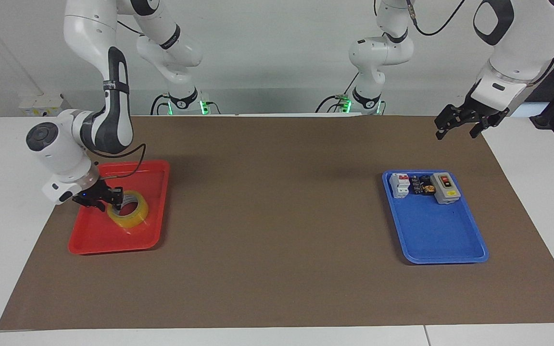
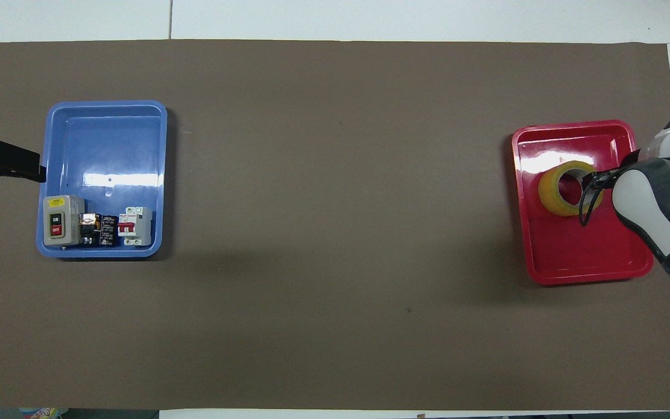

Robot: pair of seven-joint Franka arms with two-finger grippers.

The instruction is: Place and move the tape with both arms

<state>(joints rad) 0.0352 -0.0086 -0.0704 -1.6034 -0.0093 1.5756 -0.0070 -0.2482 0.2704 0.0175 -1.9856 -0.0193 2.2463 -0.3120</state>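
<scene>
The tape, a yellowish roll, lies in the red tray at the right arm's end of the table. It rests on the tray floor. My right gripper is low in the tray, opening at the tape's rim, with one finger inside the ring. In the overhead view the tape is in the part of the red tray farther from the robots, with the right gripper at its rim. My left gripper is open and empty, in the air beside the blue tray, and waits.
The blue tray at the left arm's end holds a grey switch box, a small black part and a white breaker along its edge nearer the robots. The left gripper hovers just outside it. A brown mat covers the table.
</scene>
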